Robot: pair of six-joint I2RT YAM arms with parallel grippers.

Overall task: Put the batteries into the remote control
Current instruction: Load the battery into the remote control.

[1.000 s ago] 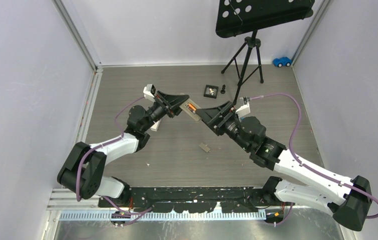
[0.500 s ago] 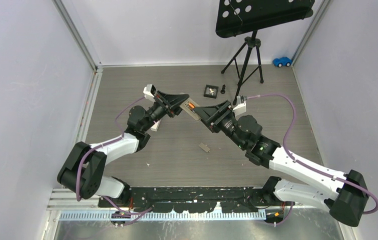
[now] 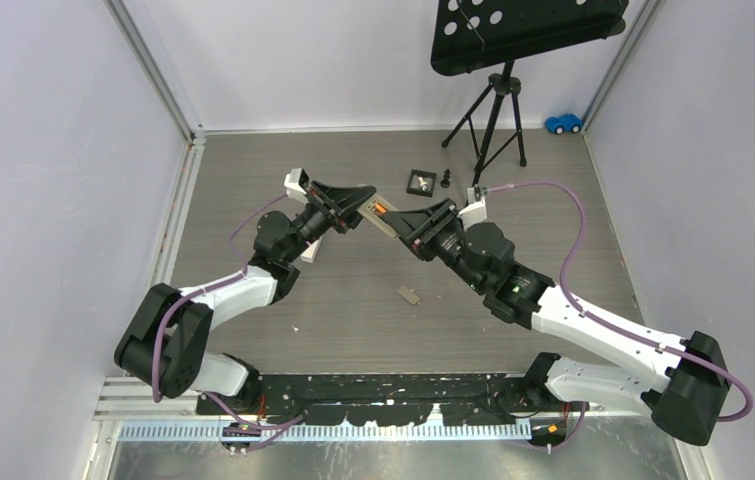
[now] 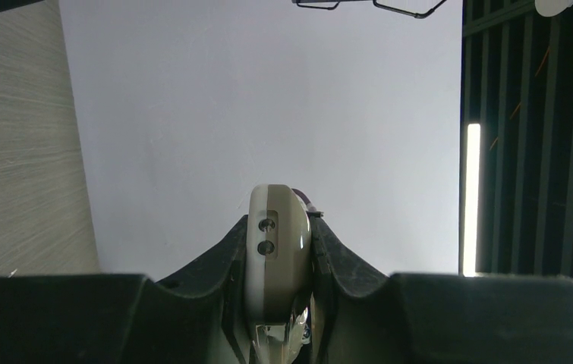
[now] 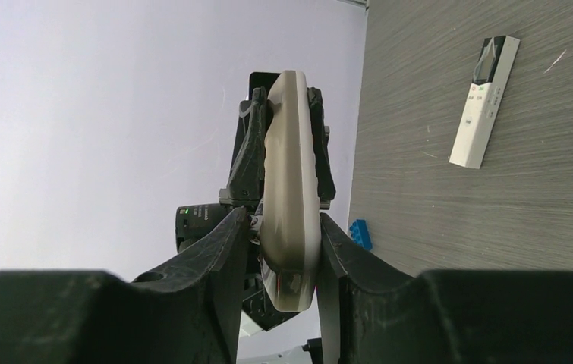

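Top external view: the remote control point(image 3: 377, 214) is clamped at one end by the left gripper point(image 3: 357, 216). Its other end is pinched between the fingers of the right gripper point(image 3: 404, 226).

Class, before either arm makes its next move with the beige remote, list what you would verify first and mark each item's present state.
1. Left gripper clamps the remote: ok.
2. Right gripper straddles the remote's other end: ok.
3. Right jaws fully tight on it: cannot tell.
4. Orange battery lies inside the remote: ok.
5. Remote fully loaded: cannot tell.
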